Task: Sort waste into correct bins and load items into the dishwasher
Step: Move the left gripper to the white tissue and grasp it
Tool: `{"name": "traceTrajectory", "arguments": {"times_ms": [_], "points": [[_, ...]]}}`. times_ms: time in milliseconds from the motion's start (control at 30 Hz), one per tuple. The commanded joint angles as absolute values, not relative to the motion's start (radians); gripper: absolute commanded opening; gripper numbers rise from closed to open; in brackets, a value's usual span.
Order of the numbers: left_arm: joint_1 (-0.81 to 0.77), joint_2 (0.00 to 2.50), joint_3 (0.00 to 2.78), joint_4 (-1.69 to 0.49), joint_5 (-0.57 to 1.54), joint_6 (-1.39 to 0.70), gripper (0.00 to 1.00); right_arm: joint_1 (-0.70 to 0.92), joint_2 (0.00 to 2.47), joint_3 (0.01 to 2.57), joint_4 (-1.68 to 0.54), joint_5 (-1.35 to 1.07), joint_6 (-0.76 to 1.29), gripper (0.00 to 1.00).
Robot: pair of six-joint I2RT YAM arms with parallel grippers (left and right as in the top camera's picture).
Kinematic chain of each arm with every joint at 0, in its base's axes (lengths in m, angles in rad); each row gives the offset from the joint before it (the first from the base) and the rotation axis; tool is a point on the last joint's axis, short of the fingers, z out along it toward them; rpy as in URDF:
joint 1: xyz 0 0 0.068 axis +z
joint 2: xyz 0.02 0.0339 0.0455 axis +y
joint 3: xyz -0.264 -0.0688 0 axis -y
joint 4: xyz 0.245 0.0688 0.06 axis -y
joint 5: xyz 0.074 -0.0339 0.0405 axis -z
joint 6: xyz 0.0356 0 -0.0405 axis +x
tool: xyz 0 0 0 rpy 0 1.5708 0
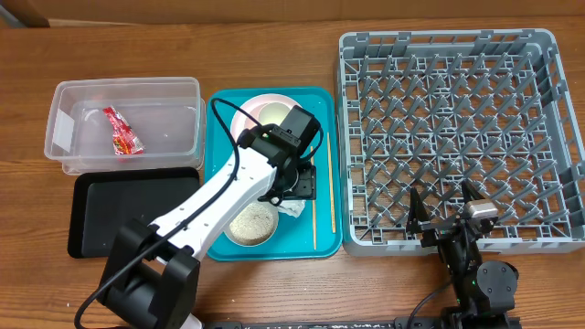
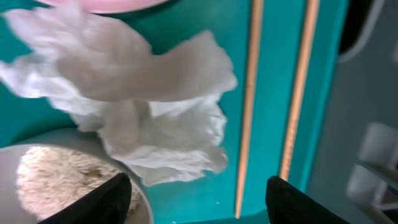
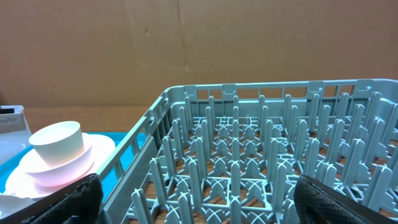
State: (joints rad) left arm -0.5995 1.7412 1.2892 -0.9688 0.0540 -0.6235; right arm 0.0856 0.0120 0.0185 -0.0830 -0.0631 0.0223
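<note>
My left gripper [image 1: 299,189] [image 2: 199,200] is open and hovers low over the teal tray, just short of the crumpled white napkin [image 2: 155,106] [image 1: 293,209]. A bowl of rice grains [image 1: 251,224] [image 2: 59,180] lies by its left finger. Two chopsticks [image 2: 249,106] [image 1: 315,210] lie along the tray's right side. The pink plate [image 1: 249,117] [image 3: 62,171] carries the pale cup [image 1: 272,111] [image 3: 57,142]. The red wrapper [image 1: 122,132] lies in the clear tub [image 1: 64,137]. My right gripper [image 1: 445,212] [image 3: 205,205] is open and empty at the grey dish rack's [image 1: 457,119] front edge.
The teal serving tray [image 1: 219,247] sits between the bins and the rack. The black tray [image 1: 128,215] lies in front of the clear tub. My left arm crosses the teal tray's left part and hides what lies under it.
</note>
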Motion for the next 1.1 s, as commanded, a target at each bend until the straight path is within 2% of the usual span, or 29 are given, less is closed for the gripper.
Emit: {"name": "traceTrajectory", "arguments": {"times_ms": [0, 400, 1067], "points": [[-0.635, 1.741, 1.288, -0.972, -0.104, -0.699, 0.73, 0.089, 0.003, 0.008, -0.079, -0.062, 0.018, 1.0], [-0.649, 1.747, 1.267, -0.949, -0.2, -0.702, 0.8, 0.089, 0.003, 0.008, -0.079, -0.062, 0.018, 1.0], [-0.648, 1.747, 1.105, -0.691, -0.203, -0.545, 0.83, 0.089, 0.003, 0.008, -0.079, -0.062, 0.018, 1.0]]}}
